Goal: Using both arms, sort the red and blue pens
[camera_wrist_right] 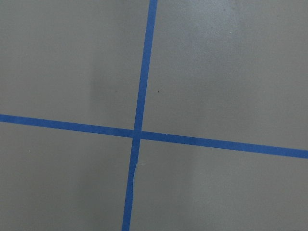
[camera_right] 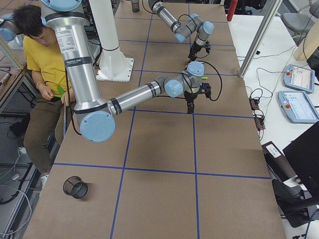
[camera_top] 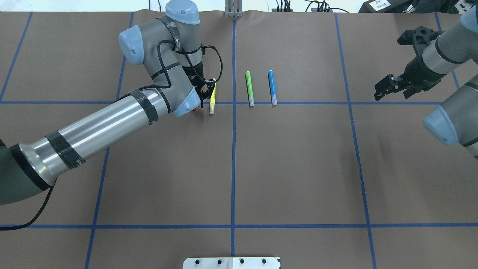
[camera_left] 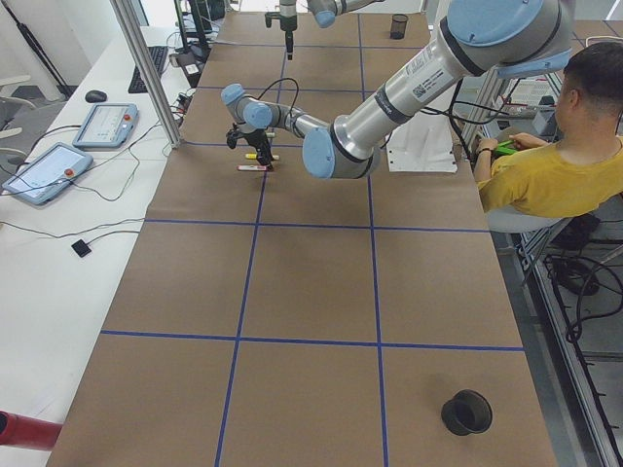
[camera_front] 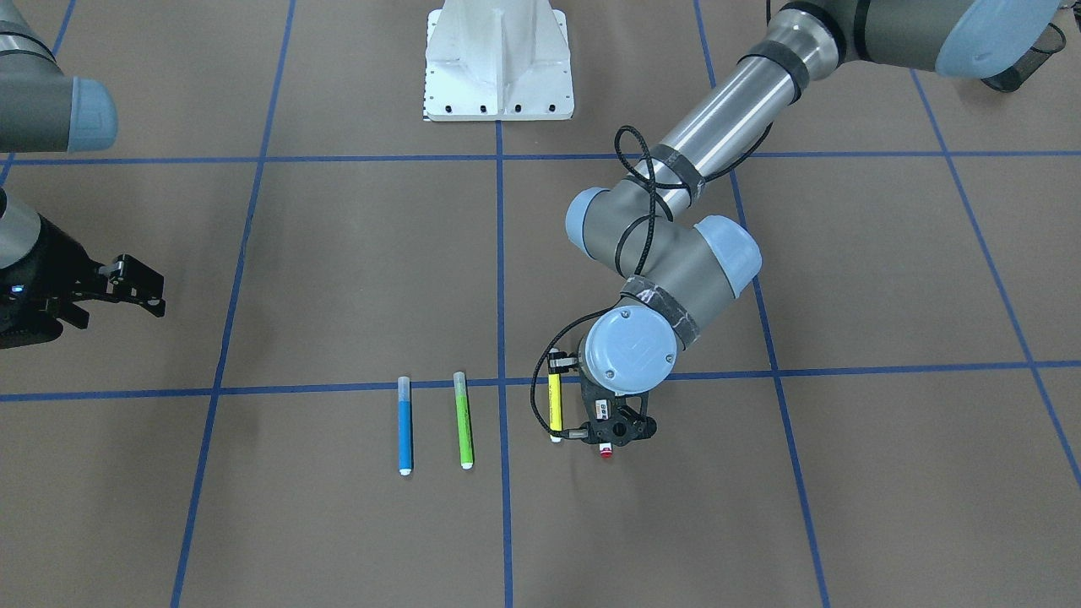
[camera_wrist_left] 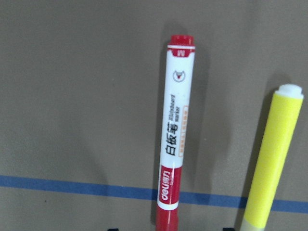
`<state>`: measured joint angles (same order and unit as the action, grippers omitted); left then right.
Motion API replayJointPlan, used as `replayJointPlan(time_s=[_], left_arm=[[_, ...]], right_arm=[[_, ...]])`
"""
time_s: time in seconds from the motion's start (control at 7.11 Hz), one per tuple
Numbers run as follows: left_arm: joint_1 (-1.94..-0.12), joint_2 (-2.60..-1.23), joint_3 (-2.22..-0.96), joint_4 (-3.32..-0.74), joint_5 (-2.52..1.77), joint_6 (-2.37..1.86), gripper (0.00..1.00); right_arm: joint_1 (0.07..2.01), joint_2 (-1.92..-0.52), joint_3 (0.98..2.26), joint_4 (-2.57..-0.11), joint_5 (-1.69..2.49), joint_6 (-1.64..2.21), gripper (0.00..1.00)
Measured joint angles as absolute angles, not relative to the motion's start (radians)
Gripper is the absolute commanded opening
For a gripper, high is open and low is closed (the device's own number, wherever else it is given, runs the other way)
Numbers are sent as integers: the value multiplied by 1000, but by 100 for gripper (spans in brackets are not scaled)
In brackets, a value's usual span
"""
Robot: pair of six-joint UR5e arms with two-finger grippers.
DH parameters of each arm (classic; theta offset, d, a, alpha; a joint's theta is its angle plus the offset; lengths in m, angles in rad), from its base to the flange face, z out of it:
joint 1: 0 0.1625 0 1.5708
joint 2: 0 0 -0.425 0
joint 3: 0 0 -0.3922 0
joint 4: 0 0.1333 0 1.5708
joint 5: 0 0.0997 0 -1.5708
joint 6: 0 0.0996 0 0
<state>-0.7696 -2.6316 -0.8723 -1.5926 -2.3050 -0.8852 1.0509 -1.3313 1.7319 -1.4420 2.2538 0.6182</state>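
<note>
Red-capped marker (camera_wrist_left: 174,130) lies on the desk (camera_top: 298,168) at the left end of the row, the left hand (camera_front: 615,437) over it, fingers apart either side. Rightward lie the yellow highlighter (camera_top: 212,101), green highlighter (camera_top: 249,89) and blue highlighter (camera_top: 272,87). Far right, the right hand (camera_top: 384,89) hovers, fingers apart.

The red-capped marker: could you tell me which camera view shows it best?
The left wrist-mounted view: the red-capped marker is seen close up, its printed barrel readable. The front-facing and overhead views show only a red tip at the left hand; the side views are too distant, and the right wrist view misses it.
</note>
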Motion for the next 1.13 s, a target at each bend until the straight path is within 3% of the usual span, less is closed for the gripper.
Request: replayJointPlan(time_s=[1.13], left_arm=[[-766,-2616,-875,-1605,-2306,-883,41]], right_arm=[[1041,-1331,1730,-1442,2240,618,99]])
